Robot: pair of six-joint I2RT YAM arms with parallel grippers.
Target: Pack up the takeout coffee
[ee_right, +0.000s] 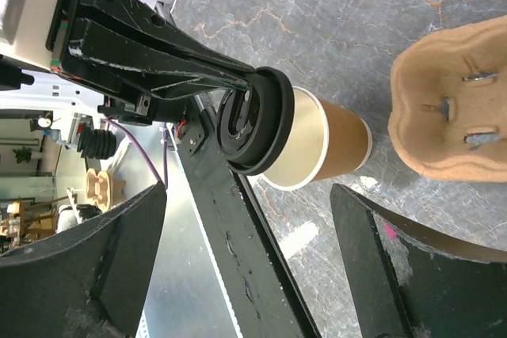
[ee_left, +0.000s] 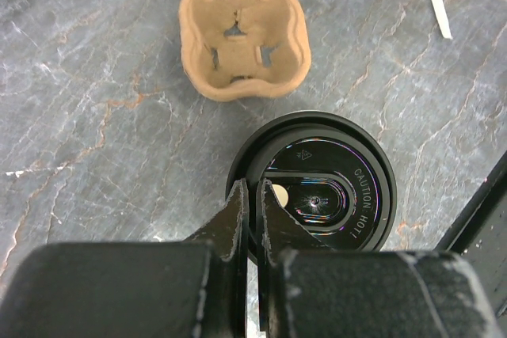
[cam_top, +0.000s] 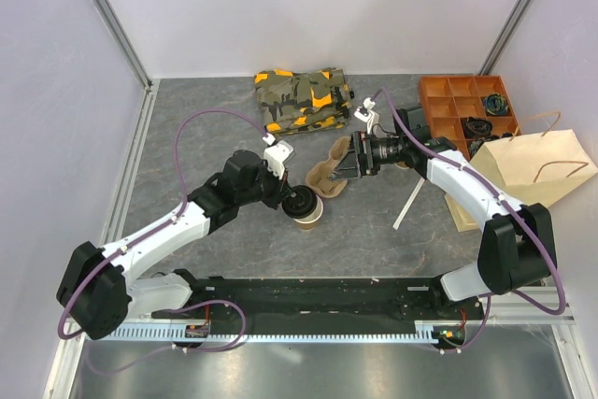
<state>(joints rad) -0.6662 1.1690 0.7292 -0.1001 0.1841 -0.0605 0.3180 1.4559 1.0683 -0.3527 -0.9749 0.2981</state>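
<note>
Takeout coffee (cam_top: 309, 218): tan paper cup, upright on the grey table (cam_top: 206, 137) at centre, just nearer than the pulp carrier (cam_top: 329, 175).

Top view.
- The left gripper (cam_top: 293, 201) is over the cup mouth, clamped on the black lid (cam_top: 301, 204), which hides most of the cup.
- The right gripper (cam_top: 342, 171) hangs over the carrier, aimed toward the cup and holding nothing.
- The paper bag (cam_top: 537, 167) lies at the right edge, well apart from the cup. It is probably where the cup will end up, so packing is judged to be at an early stage.

Left wrist view.
- The fingers (ee_left: 234, 219) are pinched together on the near rim of the lid, one inside the edge and one outside.
- This edge grip leaves the lid's face free, which seems suited to lowering the lid and pressing it onto the cup.
- The carrier lies beyond, empty, wells upward, apart from the lid.

Right wrist view.
- The lid sits tilted at the cup mouth. The pale rolled rim shows along one side, so the lid is judged not snapped down.
- The cup base rests on the table just beside the carrier, with a thin gap between them.
- The right jaws are spread wide at either side of the frame, with the cup farther out between them. They seem placed to brace the cup body while the lid is seated, or to take the cup afterwards.
- Risk: pressing from a one-edge pinch could tip the cup.
</note>
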